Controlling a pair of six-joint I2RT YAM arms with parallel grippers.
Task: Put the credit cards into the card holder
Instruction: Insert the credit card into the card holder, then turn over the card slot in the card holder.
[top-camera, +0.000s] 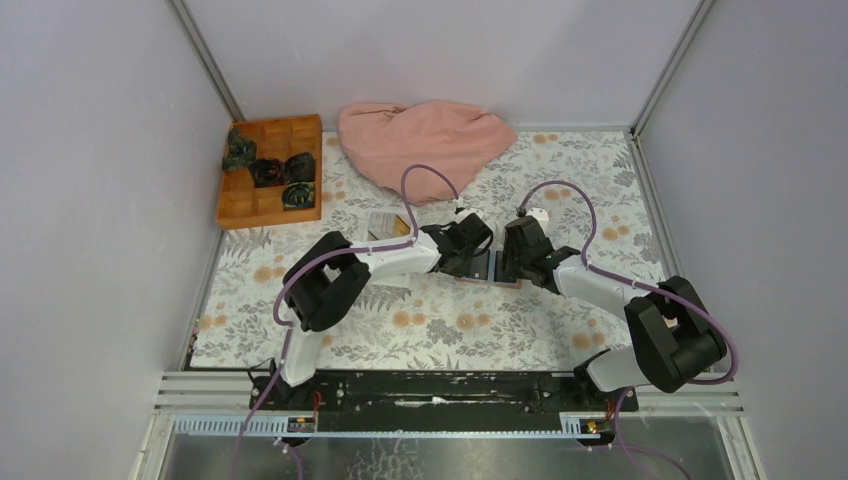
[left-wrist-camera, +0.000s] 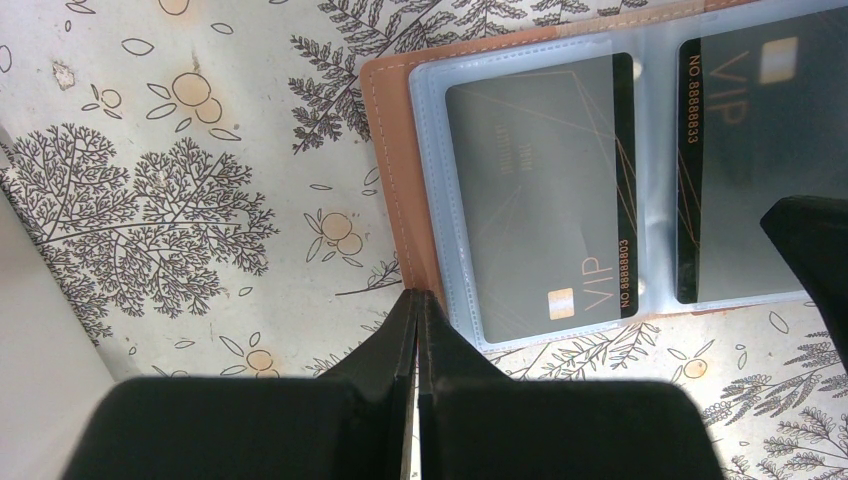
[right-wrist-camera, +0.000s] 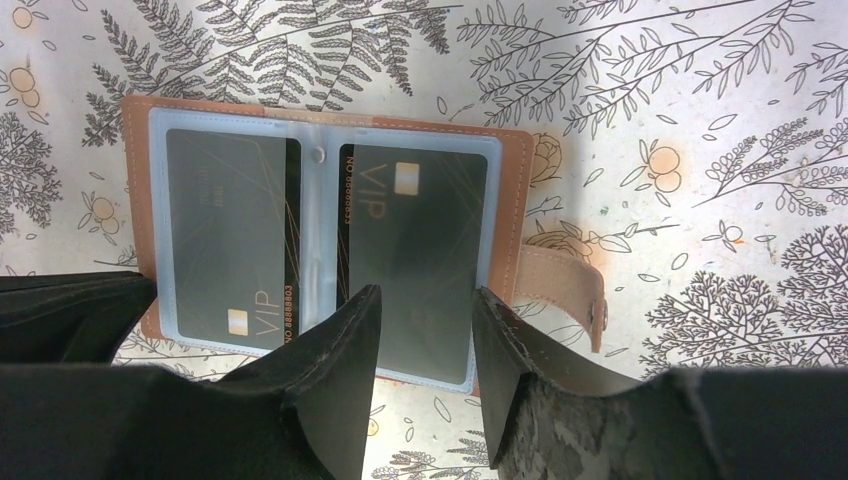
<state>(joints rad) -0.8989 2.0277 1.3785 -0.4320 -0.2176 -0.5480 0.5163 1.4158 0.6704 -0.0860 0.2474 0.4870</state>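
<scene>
Lying open on the floral worktop (top-camera: 480, 330), the card holder (right-wrist-camera: 515, 200) sleeves two dark VIP cards (right-wrist-camera: 225, 230); the left gripper (left-wrist-camera: 417, 318), jaws pressed together, sits at its edge; the right gripper (right-wrist-camera: 425, 295), jaws apart, hangs over it.

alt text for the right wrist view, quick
An open brown card holder lies on a floral tablecloth with two dark cards side by side in its clear sleeves. The right gripper hangs open over the right-hand card, and the holder's strap sticks out to the right.
</scene>
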